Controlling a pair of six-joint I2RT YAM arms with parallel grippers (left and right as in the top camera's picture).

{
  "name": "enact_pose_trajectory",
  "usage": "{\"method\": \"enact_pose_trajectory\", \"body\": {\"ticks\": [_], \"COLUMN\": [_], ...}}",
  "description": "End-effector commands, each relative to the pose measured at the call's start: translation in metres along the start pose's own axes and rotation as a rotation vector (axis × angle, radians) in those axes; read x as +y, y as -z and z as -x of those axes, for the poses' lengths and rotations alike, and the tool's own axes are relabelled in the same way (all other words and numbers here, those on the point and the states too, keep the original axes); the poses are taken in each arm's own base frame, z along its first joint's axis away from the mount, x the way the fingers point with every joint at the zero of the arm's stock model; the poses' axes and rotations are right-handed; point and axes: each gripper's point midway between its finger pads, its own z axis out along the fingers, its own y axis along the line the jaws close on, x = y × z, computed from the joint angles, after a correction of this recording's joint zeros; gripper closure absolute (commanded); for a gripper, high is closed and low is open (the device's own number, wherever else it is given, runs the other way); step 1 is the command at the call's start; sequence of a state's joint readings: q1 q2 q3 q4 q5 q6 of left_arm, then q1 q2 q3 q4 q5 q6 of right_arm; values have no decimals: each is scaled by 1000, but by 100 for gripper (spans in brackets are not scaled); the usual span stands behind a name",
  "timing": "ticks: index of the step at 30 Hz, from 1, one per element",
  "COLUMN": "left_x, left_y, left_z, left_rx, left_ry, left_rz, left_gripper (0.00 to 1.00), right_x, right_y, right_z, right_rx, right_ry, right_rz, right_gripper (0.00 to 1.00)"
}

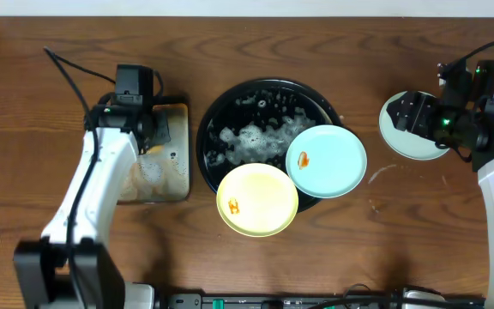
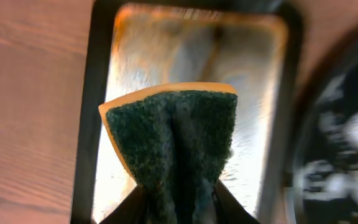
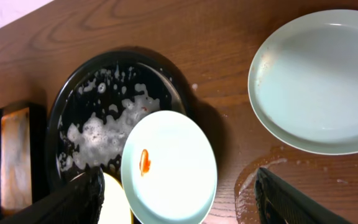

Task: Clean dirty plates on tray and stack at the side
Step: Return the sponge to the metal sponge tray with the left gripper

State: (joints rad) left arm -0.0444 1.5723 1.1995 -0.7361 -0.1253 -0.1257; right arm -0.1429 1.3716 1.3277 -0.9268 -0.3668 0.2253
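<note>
Green-faced yellow foam sponge (image 2: 173, 143) pinched in left gripper (image 2: 176, 208), ready for scrubbing; right gripper (image 3: 179, 199) spread wide, seemingly empty.

Plates (image 1: 326, 160) cover tray (image 1: 217, 112) front; rear open.

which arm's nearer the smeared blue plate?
Right. Right arm is over the clean plate, just beside the smeared blue plate; left arm is across the black tray, holding the sponge.

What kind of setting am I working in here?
Likely a tabletop dishwashing test bench, not a kitchen: bare wooden table, soapy black tray with smeared plates, and a sponge. No sink shows.
</note>
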Motion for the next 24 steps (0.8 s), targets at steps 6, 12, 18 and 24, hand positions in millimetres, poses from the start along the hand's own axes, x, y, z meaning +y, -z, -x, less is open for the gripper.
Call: {"method": "enact_pose_trajectory", "body": {"ticks": [6, 12, 18, 24], "left_x": [4, 6, 13, 28], "left_y": [-30, -27, -30, -53], "left_z": [-18, -22, -25, -41], "left_rx": [100, 113, 114, 111], "left_ry": [-37, -39, 1, 160], "left_rz": [16, 18, 59, 85], "left_gripper": [44, 44, 58, 62], "right_x": [3, 3, 3, 3], "right_y": [1, 1, 1, 1], "right_z": [-1, -2, -2, -3], "right_rx": [3, 6, 6, 7], "right_ry": [24, 26, 26, 26], "right_rz": [4, 3, 2, 2], "right_gripper": [25, 25, 25, 24]}}
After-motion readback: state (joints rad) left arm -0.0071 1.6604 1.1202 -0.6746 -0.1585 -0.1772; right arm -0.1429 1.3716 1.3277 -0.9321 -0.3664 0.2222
